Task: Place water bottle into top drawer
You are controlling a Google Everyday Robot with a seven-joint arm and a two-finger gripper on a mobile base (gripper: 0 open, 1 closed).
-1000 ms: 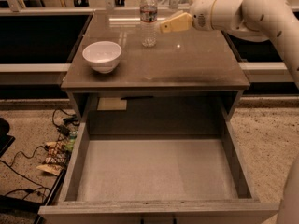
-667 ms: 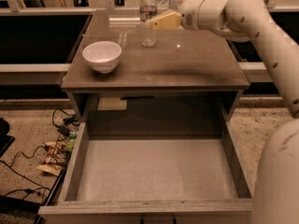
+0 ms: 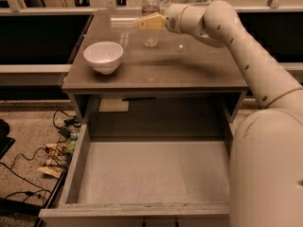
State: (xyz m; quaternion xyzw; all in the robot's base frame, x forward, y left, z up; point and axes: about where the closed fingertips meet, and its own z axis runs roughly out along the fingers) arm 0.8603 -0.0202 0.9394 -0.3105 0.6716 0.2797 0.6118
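One water bottle (image 3: pixel 150 2), one bowl (image 3: pixel 103 56), one open top drawer (image 3: pixel 154 173); end effector (image 3: pixel 143 22) at bottle, grip unclear.

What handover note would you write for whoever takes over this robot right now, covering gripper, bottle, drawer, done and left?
Gripper: at the back of the cabinet top, against the middle of the water bottle; grasp unconfirmed.
Water bottle: upright on the cabinet top, right of the white bowl.
Top drawer: pulled open, nothing inside.
Done: drawer open, gripper at bottle.
Left: secure grasp, lift, set bottle in drawer.
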